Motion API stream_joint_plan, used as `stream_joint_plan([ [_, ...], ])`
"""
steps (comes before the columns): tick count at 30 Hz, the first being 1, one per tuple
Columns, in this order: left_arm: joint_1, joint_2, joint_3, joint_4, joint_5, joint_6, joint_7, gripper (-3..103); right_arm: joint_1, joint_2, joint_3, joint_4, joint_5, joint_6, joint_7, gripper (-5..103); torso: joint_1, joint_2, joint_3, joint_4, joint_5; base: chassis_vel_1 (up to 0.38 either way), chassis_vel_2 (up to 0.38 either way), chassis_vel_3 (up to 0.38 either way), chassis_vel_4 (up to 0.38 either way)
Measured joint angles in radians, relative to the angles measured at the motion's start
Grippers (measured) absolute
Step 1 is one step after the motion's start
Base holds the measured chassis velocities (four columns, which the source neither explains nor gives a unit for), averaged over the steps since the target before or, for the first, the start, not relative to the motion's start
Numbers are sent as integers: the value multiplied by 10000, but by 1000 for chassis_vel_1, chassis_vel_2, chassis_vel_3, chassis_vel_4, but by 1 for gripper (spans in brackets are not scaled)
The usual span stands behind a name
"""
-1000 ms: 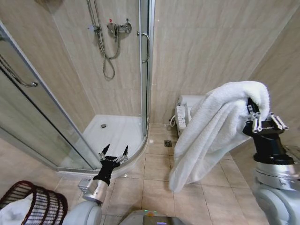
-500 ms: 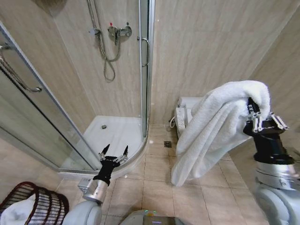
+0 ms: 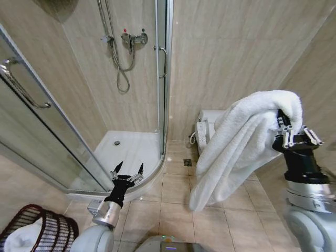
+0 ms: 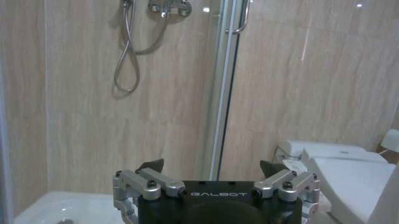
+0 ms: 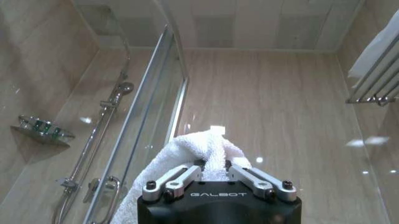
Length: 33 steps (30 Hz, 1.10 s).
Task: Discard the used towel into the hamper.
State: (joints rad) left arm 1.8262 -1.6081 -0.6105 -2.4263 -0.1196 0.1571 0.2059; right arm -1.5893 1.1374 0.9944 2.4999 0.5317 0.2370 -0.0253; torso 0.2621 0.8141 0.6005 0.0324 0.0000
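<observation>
A large white towel (image 3: 239,142) hangs from my right gripper (image 3: 283,122), raised at the right, and drapes down toward the floor. That gripper is shut on the towel's top fold, also seen as the towel (image 5: 193,151) bunched between the fingers of the right gripper (image 5: 214,169). The hamper (image 3: 39,228), a dark reddish-brown woven basket holding white cloth, sits at the bottom left corner, partly cut off. My left gripper (image 3: 126,170) is low in the middle, open and empty, pointing at the shower; in the left wrist view the left gripper (image 4: 212,165) shows its fingers spread.
A corner shower stall with a glass door (image 3: 163,79) and white tray (image 3: 131,147) stands ahead on the left. A white toilet (image 3: 207,128) sits against the back wall behind the towel. Tiled floor (image 3: 176,189) lies between them. A towel rail (image 5: 374,81) is on the wall.
The whole view has shifted slightly as the camera turned; the hamper sits a little lower at the left. The towel hangs much the same. Both grippers hold their poses.
</observation>
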Motion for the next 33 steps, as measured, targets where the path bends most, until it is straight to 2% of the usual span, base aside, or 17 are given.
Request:
stream_joint_plan([
  [22, 0, 1, 0, 0, 0, 0, 0, 100, 14, -24, -30, 0, 11, 32, -71, 8, 473, 1095, 623, -1, 0, 0, 0, 0, 0],
  [33, 0, 0, 0, 0, 0, 0, 0, 100, 32, -27, -11, 0, 25, 61, -72, 8, 638, 1467, 828, -1, 0, 0, 0, 0, 0],
])
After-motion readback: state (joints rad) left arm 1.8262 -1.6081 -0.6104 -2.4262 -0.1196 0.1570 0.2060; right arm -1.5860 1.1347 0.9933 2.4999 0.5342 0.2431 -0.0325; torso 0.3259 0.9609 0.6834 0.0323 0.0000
